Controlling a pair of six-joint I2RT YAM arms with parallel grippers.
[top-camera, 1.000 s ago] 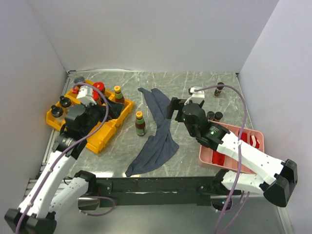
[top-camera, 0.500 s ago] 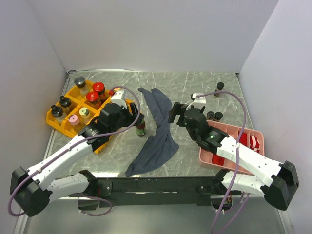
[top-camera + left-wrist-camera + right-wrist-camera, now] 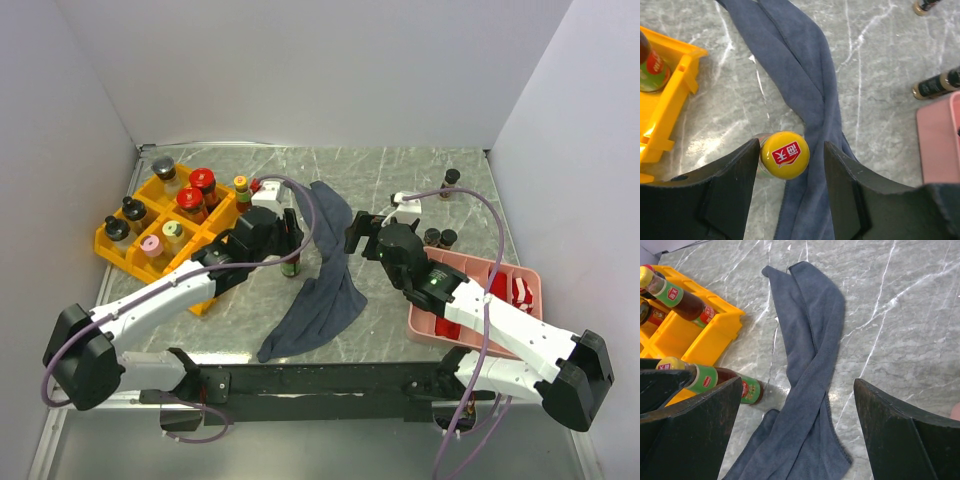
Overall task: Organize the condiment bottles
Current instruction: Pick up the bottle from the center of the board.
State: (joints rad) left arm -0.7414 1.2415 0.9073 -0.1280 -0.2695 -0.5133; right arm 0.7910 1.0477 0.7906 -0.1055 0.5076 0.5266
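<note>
A slim sauce bottle with a yellow cap (image 3: 785,154) stands upright on the marble beside the grey-blue cloth (image 3: 805,85). My left gripper (image 3: 792,148) straddles its cap from above. The left finger touches the cap, a gap remains at the right finger, so the jaws are open around it. From above, the same bottle (image 3: 290,265) sits under the left gripper (image 3: 284,243). My right gripper (image 3: 798,385) hangs wide open over the cloth (image 3: 810,355), holding nothing. Several bottles and red-lidded jars (image 3: 196,190) stand in the yellow tray (image 3: 108,249).
Two small black-capped bottles (image 3: 440,237) stand by the pink tray (image 3: 524,277) of red packets, and another (image 3: 451,180) stands at the far right. The cloth (image 3: 325,275) lies across the table's middle. White walls close in three sides.
My left arm swung from over the yellow tray to the loose bottle beside the cloth, and its jaws narrowed around the cap. The right arm shifted slightly and stayed open.
</note>
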